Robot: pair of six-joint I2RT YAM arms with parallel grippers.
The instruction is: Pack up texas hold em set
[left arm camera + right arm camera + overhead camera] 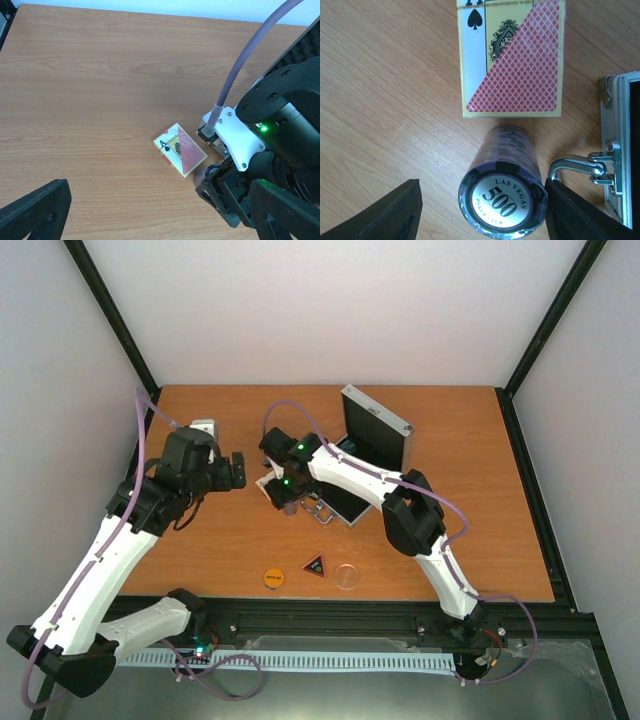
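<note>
Chips (502, 195), a purple stack standing upright with a 500 face turned toward the wrist camera, rest on the table (480, 500) between the two fingers of the right hand (482, 200). That hand is released, not yet clenched: its right finger sits against the stack's edge, while bare wood shows between the stack and the left finger. The card pack (512, 55) lies flat just past the stack, almost touching it. Crowding the right side is the metal handle (575, 167) of the case (375, 425), just beside the chips and the right finger. The case stands open with its lid raised, and the right arm reaches across its base. The left hand (238, 472) hangs spread wide and empty, left of the cards and apart from them. Near the front edge, well apart from the case, lie an orange disc (274, 577), a black-red triangle (315, 565) and a clear disc (347, 576) in a row.
</note>
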